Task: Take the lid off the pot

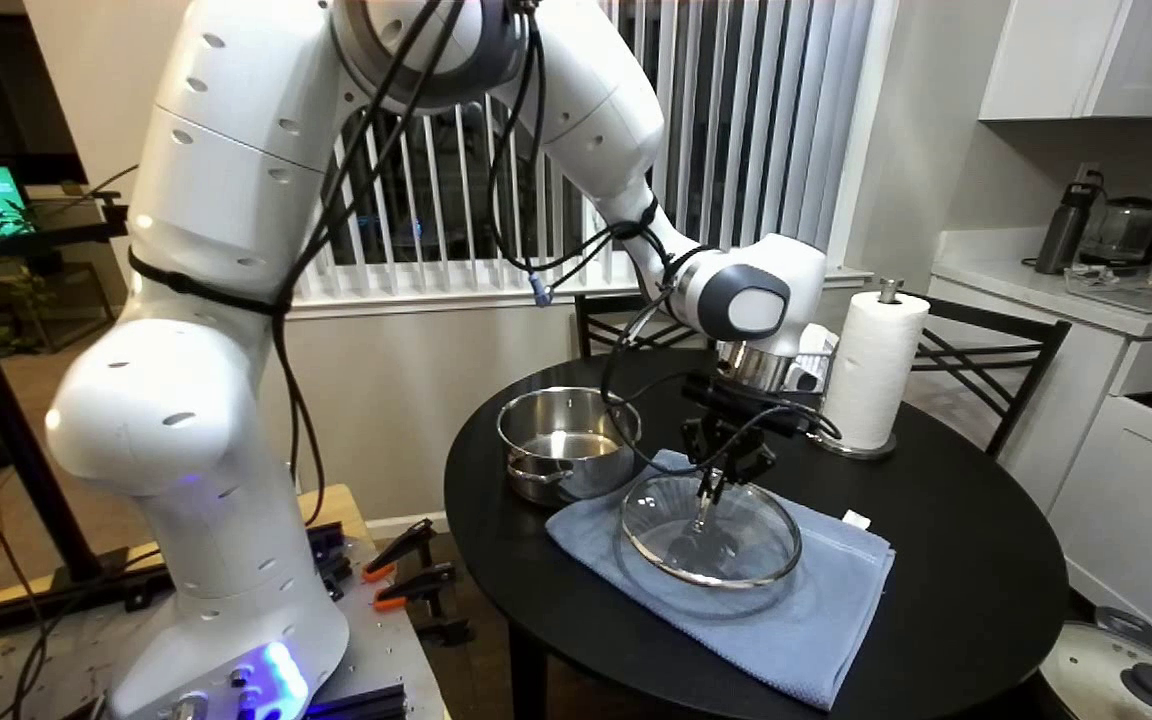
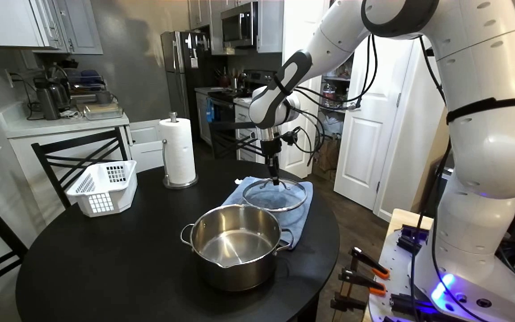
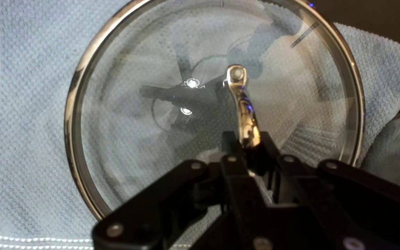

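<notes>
Glass lid (image 3: 207,100), directly below the end effector (image 3: 250,141), metal handle (image 3: 246,113) pinched between the fingers (image 3: 231,143)

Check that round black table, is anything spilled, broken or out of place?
Nothing stands out: no spill or breakage shows. The black tool grips the round clear glass lid by its curved metal handle, over the rectangular blue cloth beside the shiny steel pot. At most, a small white tag pokes from the cloth's edge.
</notes>
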Robot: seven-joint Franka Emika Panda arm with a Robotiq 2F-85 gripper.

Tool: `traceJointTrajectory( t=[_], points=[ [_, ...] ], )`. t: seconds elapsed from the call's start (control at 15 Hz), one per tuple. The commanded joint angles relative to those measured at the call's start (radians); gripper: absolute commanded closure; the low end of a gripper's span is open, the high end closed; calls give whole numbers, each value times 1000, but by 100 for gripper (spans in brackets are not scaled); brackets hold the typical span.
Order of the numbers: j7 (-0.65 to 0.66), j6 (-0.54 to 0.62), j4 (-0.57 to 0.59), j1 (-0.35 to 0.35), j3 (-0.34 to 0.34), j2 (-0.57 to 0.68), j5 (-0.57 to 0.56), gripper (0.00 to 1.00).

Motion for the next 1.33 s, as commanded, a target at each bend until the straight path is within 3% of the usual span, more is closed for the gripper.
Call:
traceJointTrajectory(
  t=[0.0,0.33,0.47,0.93,1.0,1.2,1.27],
  points=[
    [66,16,44,15,6,28,-13,95],
    [99,26,80,19,8,65,-29,95],
    [106,28,81,15,6,71,-32,56],
    [125,25,67,23,1,48,-69,14],
    [101,14,90,8,12,75,-51,33],
    [101,14,90,10,13,71,-58,14],
    [101,14,90,10,13,71,-58,14]
  ],
)
